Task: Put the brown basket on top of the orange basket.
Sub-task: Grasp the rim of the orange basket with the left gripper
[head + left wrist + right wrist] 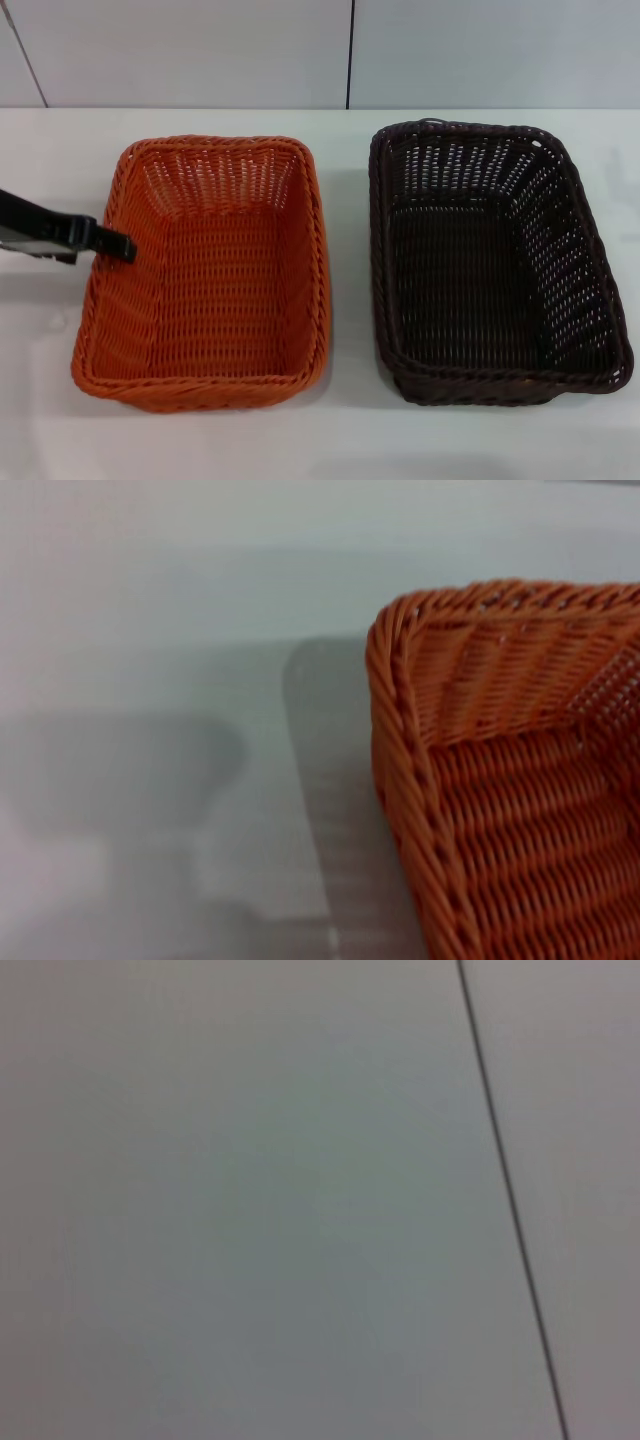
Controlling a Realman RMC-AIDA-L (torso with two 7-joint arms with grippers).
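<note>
Bright orange rectangular woven basket [205, 270] on white tabletop [350, 440], left side. Dark brown rectangular woven basket [495, 265] just beside it on the right, apart, not stacked. Both upright, empty. Left gripper [118, 246] reaching in from left edge, black tip over orange basket's left rim; spread or pressed together: cannot tell. Right gripper out of sight; its wrist view only pale panel with dark seam [510, 1200].
</note>
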